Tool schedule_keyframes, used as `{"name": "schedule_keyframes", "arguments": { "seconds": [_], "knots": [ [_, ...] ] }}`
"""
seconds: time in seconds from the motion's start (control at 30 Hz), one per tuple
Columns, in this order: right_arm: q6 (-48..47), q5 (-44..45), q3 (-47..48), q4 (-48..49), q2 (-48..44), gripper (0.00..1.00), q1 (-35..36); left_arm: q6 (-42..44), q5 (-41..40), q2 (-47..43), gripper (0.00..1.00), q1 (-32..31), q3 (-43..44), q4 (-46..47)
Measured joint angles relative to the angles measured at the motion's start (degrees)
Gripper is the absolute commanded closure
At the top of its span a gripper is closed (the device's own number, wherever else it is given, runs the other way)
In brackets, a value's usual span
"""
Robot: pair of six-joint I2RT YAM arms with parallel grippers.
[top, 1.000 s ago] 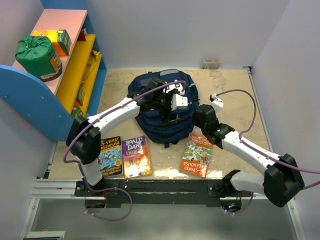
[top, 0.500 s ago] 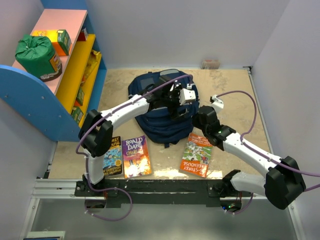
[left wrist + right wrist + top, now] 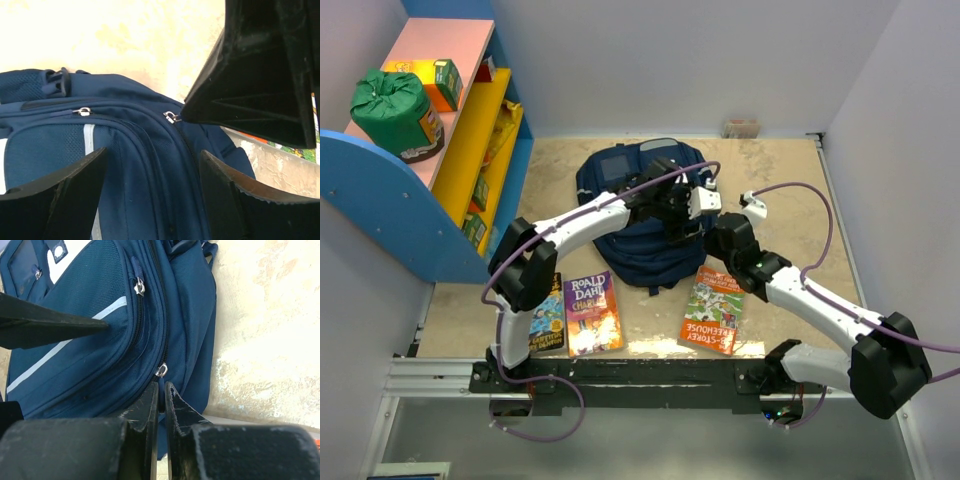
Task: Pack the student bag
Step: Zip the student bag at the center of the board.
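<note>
Sandy table [image 3: 780,170] bears the student bag [image 3: 630,255]; shelf [image 3: 450,110] shows only overhead.

Top view: bright, even overhead light, sharp throughout. Soft, short shadows fall under the arms, and there is a glare strip along the near edge of the counter [image 3: 640,348].

Left wrist view: the counter is blown out pale, and the fingers [image 3: 60,200] are black and blurred.

Right wrist view: the student bag [image 3: 90,340] weave is crisp, the counter is overexposed, and the near fingers [image 3: 142,425] are soft.

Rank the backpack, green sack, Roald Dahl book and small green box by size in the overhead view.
Backpack, largest.
Green sack and Roald Dahl book look alike; the sack sits on a raised shelf, nearer the camera, so I won't rank them.
Small green box, smallest.
</note>
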Motion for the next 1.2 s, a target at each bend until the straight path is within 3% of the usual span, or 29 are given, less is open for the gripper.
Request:
{"name": "schedule_keyframes", "arguments": {
  "seconds": [0.13,0.43,0.6,0.67,0.73,1.03,1.07,1.1,1.2],
  "knots": [
    [0.04,-0.13,-0.11,0.07,-0.04,1.00,0.00,-0.04,-3.41,0.00,0.45,-0.57,-0.17,1.49],
    [0.52,-0.28,-0.28,-0.09,-0.83,1.00,-0.02,-0.98,-5.53,-0.35,0.49,-1.38,-2.84,5.29],
    [0.83,-0.31,-0.35,-0.17,-0.83,1.00,-0.02,-1.42,-5.51,-1.01,0.45,-1.42,-4.72,6.97],
    [0.85,-0.31,-0.37,-0.22,-0.83,1.00,-0.02,-1.62,-5.68,-1.20,0.82,-1.38,-5.25,7.65],
    [0.90,-0.26,-0.37,-0.11,-0.83,1.00,-0.04,-2.32,-4.90,-1.40,1.00,-1.31,-5.31,7.21],
    [1.36,-1.40,-1.03,0.61,-0.83,1.00,-1.66,-1.14,-0.98,-1.57,1.00,-0.76,-4.35,3.34],
    [1.38,-1.62,-1.11,0.68,-0.83,1.00,-1.92,-0.98,-0.87,-1.60,0.97,-0.70,-4.35,3.26],
    [1.42,-1.79,-1.20,0.76,-0.83,1.00,-2.14,-0.94,-0.87,-1.64,0.85,-0.68,-4.37,3.21],
    [1.44,-2.29,-1.53,0.74,-0.83,1.00,-2.47,-0.28,-1.51,-2.08,0.70,-0.50,-4.39,3.17]
  ]
}}
